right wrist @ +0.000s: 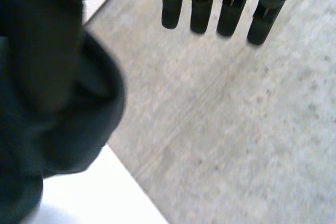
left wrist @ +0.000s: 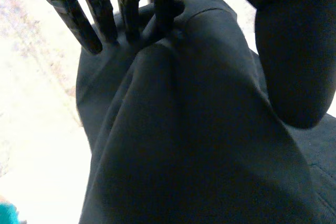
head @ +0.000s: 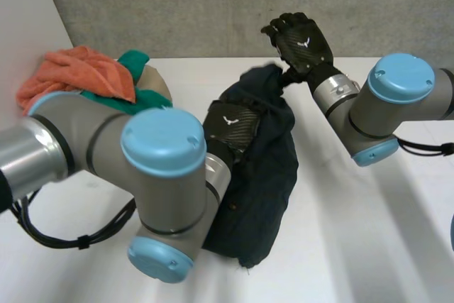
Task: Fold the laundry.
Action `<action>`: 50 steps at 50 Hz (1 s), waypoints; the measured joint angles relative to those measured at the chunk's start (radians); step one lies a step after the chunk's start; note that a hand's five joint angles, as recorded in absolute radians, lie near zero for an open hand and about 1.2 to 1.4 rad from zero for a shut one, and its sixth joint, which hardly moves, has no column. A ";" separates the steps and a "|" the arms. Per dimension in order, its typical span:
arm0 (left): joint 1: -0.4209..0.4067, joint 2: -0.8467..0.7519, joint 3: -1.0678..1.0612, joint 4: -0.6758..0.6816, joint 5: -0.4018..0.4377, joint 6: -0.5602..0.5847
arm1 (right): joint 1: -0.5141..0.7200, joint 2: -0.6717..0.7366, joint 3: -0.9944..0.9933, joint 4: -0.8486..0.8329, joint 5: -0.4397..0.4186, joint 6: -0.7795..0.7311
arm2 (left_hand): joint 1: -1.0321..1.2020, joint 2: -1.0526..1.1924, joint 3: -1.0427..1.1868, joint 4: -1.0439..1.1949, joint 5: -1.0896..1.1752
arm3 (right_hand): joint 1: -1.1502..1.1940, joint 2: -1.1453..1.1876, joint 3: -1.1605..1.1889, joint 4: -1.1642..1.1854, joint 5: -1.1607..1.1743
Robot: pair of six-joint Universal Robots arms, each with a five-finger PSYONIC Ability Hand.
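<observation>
We note the dark garment [head: 264, 175] heaped mid-table [head: 355, 239]. Our left hand [head: 230, 131] is open in the air at its cloth, fingers straight. Our right hand [head: 301, 40] is raised over its far edge, fingers straight; cloth perhaps hangs on the thumb.

white table [head: 355, 246] | grey speckled wall [head: 177, 5] behind it | white panel [head: 21, 33] at left

We see a grey left arm [head: 85, 143] and right arm [head: 418, 108], capped light-blue; the left hand [head: 228, 129] and right hand [head: 303, 42] are black and weave-patterned, each bearing a white mark.
</observation>
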 measured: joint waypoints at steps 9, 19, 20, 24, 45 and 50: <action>0.121 0.226 -0.034 -0.141 0.045 -0.025 | -0.016 -0.195 0.040 0.264 0.146 0.042 | -0.053 -0.037 -0.031 -0.030 -0.017 | 0.000 -0.059 -0.064 -0.074 -0.047; 0.353 0.363 -0.115 -0.257 0.271 0.032 | -0.050 -0.412 0.251 0.687 0.179 0.169 | -0.053 -0.039 -0.031 -0.030 -0.017 | 0.000 -0.059 -0.064 -0.074 -0.047; 0.394 0.345 -0.121 -0.286 0.319 0.045 | -0.048 -0.423 0.299 0.728 0.176 0.180 | -0.053 -0.039 -0.031 -0.030 -0.017 | 0.000 -0.059 -0.064 -0.074 -0.047; 0.492 0.245 -0.116 -0.355 0.427 0.094 | -0.028 -0.427 0.432 0.753 0.165 0.214 | -0.053 -0.040 -0.031 -0.030 -0.017 | 0.000 -0.059 -0.064 -0.074 -0.047; 0.454 -0.006 -0.111 -0.386 0.457 0.250 | 0.146 -0.243 0.478 0.476 0.241 0.310 | 0.410 0.905 0.911 0.952 0.927 | 0.723 0.896 0.895 0.904 0.871; 0.441 0.114 -0.119 -0.267 0.337 0.187 | 0.091 -0.270 0.374 0.428 0.322 0.146 | 0.410 0.933 0.937 0.965 0.942 | 0.723 0.896 0.899 0.918 0.871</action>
